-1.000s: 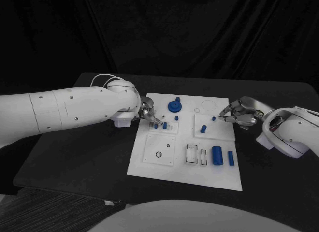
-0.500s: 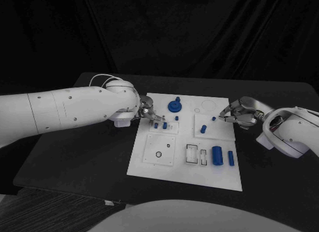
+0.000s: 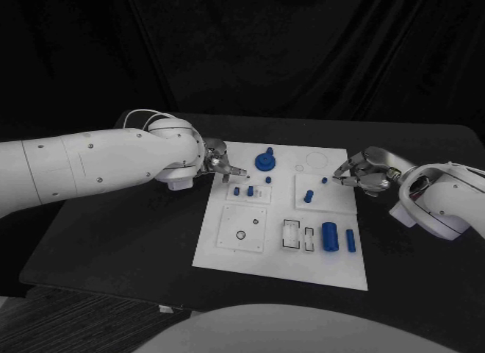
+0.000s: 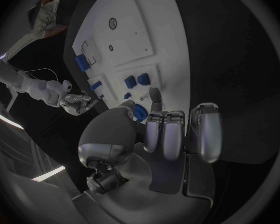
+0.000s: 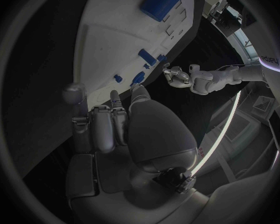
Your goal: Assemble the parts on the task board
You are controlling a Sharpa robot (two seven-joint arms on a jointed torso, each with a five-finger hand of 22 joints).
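The white task board (image 3: 274, 250) lies mid-table. My left hand (image 3: 221, 166) hovers at the board's far left edge with its fingers (image 4: 177, 134) apart and nothing in them. Two small blue pegs (image 3: 244, 190) stand in a small plate just in front of that hand, also visible as the pegs (image 4: 135, 80). A blue round knob part (image 3: 266, 160) stands on the board beside the left hand. My right hand (image 3: 361, 176) hangs over the board's right edge, holding nothing, its fingertips close to a tiny blue piece (image 3: 325, 179). A blue peg (image 3: 309, 195) stands nearby.
A large blue cylinder (image 3: 329, 237) and a thinner one (image 3: 350, 240) lie at the board's near right, beside rectangular slots (image 3: 299, 234). A square plate with a small ring (image 3: 242, 235) sits at the near left. Black table (image 3: 126, 235) surrounds the board.
My left hand has drawn back from over the two small pegs toward the board's far left edge, leaving them standing. The right hand has stayed put.
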